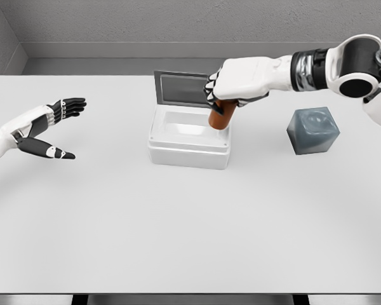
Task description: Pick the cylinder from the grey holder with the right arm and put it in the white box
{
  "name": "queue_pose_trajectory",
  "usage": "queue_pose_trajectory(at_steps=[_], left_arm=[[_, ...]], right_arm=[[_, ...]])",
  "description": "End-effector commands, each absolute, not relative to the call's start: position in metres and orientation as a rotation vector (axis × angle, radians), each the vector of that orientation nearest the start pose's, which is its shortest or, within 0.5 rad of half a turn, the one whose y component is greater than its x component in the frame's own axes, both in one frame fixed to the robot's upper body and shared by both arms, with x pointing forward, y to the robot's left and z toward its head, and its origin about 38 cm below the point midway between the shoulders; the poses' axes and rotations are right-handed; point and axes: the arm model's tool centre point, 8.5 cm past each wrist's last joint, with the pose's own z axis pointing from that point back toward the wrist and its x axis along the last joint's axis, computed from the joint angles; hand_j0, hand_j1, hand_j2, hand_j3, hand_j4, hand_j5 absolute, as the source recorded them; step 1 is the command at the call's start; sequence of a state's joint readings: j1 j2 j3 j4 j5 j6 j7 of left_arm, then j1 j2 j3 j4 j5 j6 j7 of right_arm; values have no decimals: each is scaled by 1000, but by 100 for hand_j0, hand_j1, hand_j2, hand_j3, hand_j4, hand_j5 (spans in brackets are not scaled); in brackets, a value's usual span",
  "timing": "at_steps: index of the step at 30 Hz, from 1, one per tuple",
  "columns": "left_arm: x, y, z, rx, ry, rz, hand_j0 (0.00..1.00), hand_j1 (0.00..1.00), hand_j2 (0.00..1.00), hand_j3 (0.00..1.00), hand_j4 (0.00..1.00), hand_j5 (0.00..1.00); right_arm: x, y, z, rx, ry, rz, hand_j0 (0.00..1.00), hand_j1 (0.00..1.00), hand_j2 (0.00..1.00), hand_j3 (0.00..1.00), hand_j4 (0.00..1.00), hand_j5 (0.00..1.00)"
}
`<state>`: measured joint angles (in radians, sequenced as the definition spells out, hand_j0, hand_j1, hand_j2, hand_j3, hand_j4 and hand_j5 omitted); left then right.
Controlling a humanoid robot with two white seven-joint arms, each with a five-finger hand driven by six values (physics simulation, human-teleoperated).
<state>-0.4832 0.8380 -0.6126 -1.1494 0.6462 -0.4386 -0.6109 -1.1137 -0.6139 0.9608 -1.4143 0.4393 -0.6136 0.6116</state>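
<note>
My right hand is shut on an orange-brown cylinder, which hangs tilted over the right part of the white box. The cylinder's lower end sits just above or at the box's inner right wall. The box's grey lid stands open behind it. The grey holder, a cube-like block, sits on the table to the right of the box with nothing in it. My left hand hovers at the far left, fingers spread.
The white table stretches wide in front of the box. A grey wall runs along its far edge.
</note>
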Motion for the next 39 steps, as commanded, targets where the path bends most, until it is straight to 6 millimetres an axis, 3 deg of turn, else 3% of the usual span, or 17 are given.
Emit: queue_pose_trajectory(at_steps=[1, 16, 39], left_arm=[[426, 396, 152, -253, -1528, -950, 100, 100, 100, 100, 100, 100], [420, 398, 145, -256, -1550, -959, 100, 100, 100, 100, 100, 100], [420, 399, 145, -257, -1548, -951, 100, 100, 100, 100, 100, 100]], right_arm=[[474, -163, 299, 525, 1649, -2855, 34, 34, 34, 34, 34, 34], [486, -158, 285, 498, 1642, -2911, 34, 34, 34, 34, 34, 34], [495, -156, 287, 511, 1651, -2924, 34, 34, 34, 34, 34, 34]])
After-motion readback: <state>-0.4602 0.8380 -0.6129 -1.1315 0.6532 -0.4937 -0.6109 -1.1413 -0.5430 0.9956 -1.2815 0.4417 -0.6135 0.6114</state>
